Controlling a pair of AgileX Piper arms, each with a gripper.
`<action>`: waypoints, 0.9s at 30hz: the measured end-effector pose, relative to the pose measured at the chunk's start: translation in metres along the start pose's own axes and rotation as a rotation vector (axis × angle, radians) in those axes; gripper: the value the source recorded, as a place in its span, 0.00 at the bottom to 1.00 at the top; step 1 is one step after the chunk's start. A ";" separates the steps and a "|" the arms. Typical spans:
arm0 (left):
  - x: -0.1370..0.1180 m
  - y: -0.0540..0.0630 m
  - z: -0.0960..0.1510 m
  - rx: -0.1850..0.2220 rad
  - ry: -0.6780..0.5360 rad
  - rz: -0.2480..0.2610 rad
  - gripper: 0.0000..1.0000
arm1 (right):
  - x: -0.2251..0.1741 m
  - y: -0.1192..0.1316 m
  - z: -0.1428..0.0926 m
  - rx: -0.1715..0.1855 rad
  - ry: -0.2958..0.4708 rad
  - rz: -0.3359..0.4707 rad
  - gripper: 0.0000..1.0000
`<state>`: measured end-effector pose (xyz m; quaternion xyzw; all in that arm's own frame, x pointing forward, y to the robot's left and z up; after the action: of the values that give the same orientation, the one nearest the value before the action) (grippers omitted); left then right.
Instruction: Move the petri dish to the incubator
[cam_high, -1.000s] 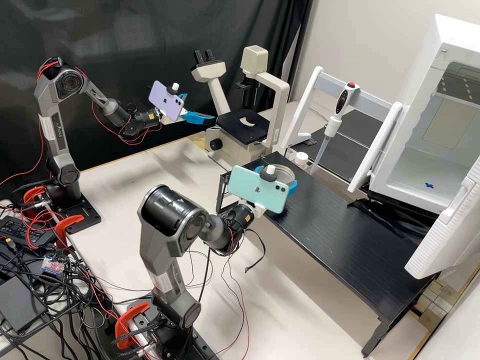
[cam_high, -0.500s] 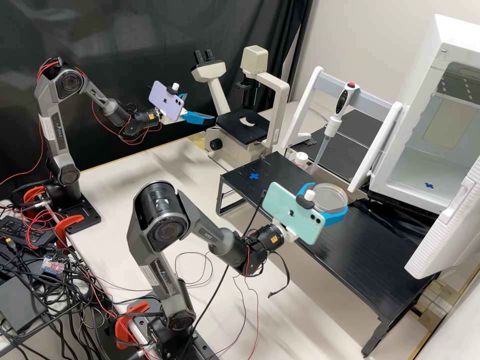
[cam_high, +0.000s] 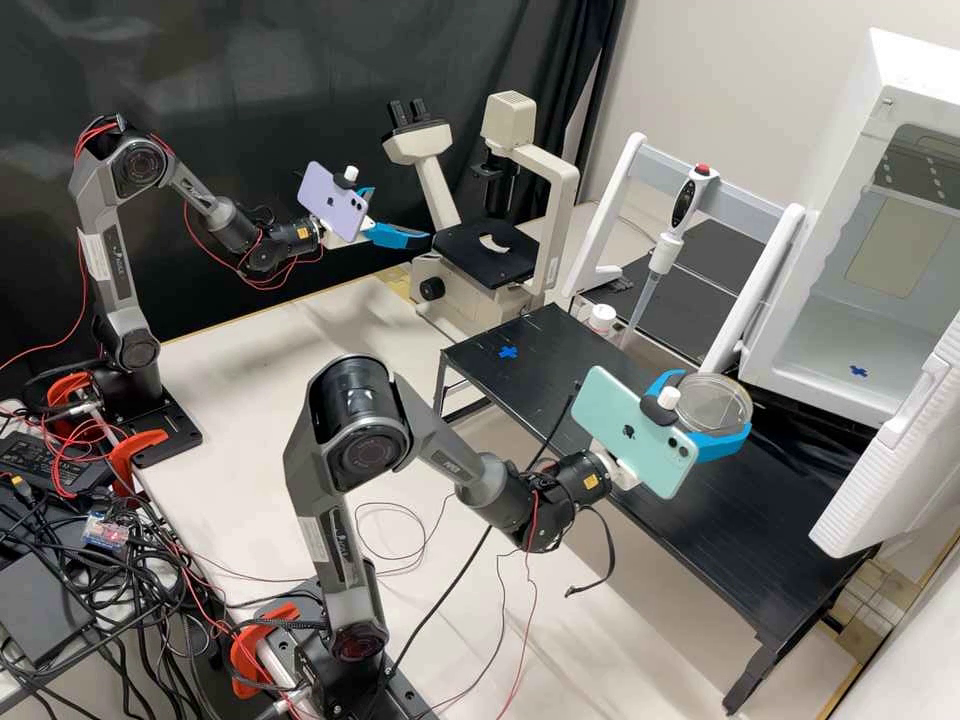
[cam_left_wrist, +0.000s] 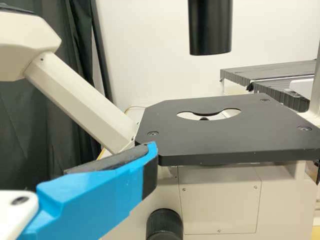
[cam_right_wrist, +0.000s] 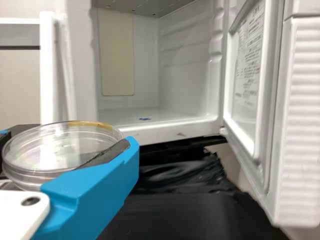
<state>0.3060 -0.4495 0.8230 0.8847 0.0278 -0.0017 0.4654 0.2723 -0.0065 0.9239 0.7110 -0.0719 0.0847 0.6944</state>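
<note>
Gripping the clear petri dish (cam_high: 714, 404) by opposite sides in the right gripper (cam_high: 716, 402), holding its blue fingers apart by just the dish's width. Holding the dish nearly level above the black platform (cam_high: 640, 455), outside the white incubator (cam_high: 830, 345) and near its open front. Pointing toward the blue cross (cam_right_wrist: 144, 119) on the chamber floor. Holding the left gripper (cam_high: 400, 215) with its fingers spread wide near the microscope stage (cam_high: 485, 262), grasping nothing.
</note>
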 end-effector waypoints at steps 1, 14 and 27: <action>0.000 0.000 0.000 0.000 0.000 0.000 1.00 | 0.003 0.002 0.001 -0.001 -0.002 0.005 0.00; 0.000 0.000 0.000 0.000 0.000 0.000 1.00 | 0.090 0.035 0.007 0.030 -0.085 0.095 0.00; 0.000 0.000 0.000 0.000 0.000 0.000 1.00 | 0.179 0.025 -0.003 -0.073 -0.176 0.054 0.00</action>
<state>0.3060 -0.4495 0.8230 0.8847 0.0278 -0.0017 0.4654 0.4410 -0.0011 0.9874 0.6877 -0.1547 0.0381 0.7083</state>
